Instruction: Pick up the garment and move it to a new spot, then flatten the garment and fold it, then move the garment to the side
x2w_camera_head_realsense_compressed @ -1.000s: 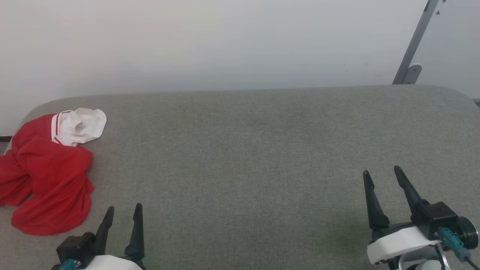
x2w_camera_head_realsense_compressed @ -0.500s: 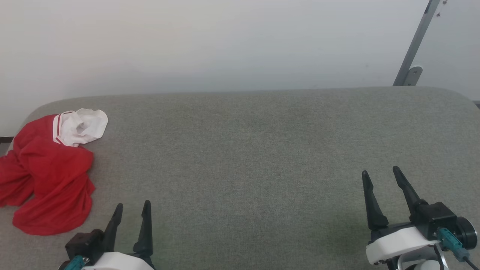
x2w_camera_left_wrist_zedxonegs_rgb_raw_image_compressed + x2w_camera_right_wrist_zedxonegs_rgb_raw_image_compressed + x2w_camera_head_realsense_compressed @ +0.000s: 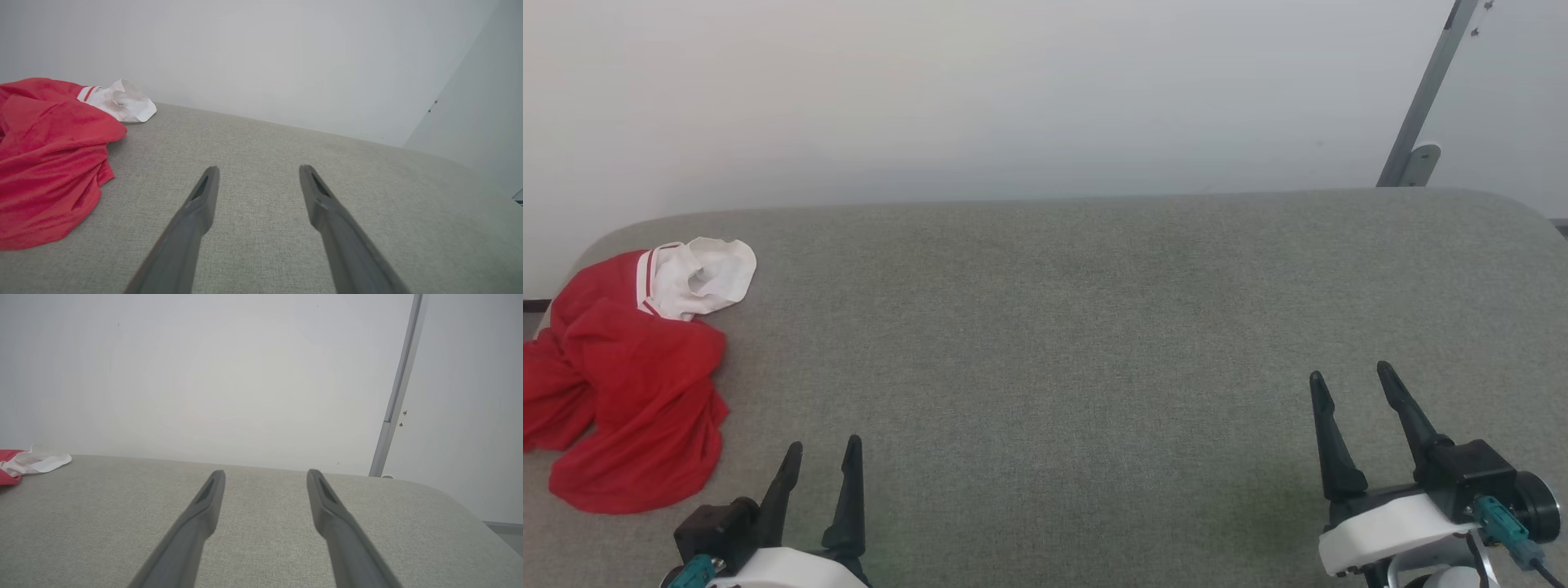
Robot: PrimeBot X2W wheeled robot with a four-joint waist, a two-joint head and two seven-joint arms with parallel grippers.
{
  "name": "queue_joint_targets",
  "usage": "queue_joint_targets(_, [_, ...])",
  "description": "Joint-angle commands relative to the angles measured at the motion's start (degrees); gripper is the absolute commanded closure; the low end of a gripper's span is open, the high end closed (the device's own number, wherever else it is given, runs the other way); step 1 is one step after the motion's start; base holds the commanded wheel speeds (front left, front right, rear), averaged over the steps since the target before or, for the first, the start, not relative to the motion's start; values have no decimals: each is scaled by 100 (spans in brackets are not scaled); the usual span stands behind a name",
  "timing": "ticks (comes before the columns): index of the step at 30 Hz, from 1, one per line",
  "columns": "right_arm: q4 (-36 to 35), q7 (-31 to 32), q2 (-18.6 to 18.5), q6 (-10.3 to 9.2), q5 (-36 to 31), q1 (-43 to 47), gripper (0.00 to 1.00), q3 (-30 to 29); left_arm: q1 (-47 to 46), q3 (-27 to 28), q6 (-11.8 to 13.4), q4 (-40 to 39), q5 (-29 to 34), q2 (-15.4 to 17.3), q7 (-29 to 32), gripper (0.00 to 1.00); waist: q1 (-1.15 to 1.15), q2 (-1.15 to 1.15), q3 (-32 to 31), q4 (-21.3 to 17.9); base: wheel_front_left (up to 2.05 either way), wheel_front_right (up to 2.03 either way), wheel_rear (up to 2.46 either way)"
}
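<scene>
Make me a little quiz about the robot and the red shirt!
1. True or false: the left gripper is holding the garment.
2. Which gripper is nearer the garment? A) left B) right
3. Fill in: the right gripper is ____ (open or shut).
Key: 1 false, it is apart from the garment; 2 A; 3 open.

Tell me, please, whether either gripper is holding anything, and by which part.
Nothing is held. The left gripper and the right gripper are both open and empty; the garment lies crumpled, apart from both.
</scene>
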Motion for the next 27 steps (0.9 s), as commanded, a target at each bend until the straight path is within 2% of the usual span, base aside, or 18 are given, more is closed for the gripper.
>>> queue_joint_targets(1, [-13, -29, 21, -2, -11, 28, 0, 14, -54, 5, 4, 0, -24, 32, -39, 0, 0, 0, -2, -1, 0, 0, 0])
queue_joint_targets(12, [-30, -29, 30, -2, 10, 17, 0, 8, -116, 10, 4, 17, -46, 115, -39, 0, 0, 0, 16, -14, 0, 0, 0])
queue_joint_targets(27, [-123, -29, 47, -2, -56, 8, 0, -17, -182, 56, 4, -131, 640, 282, -39, 0, 0, 0, 32, -34, 0, 0, 0])
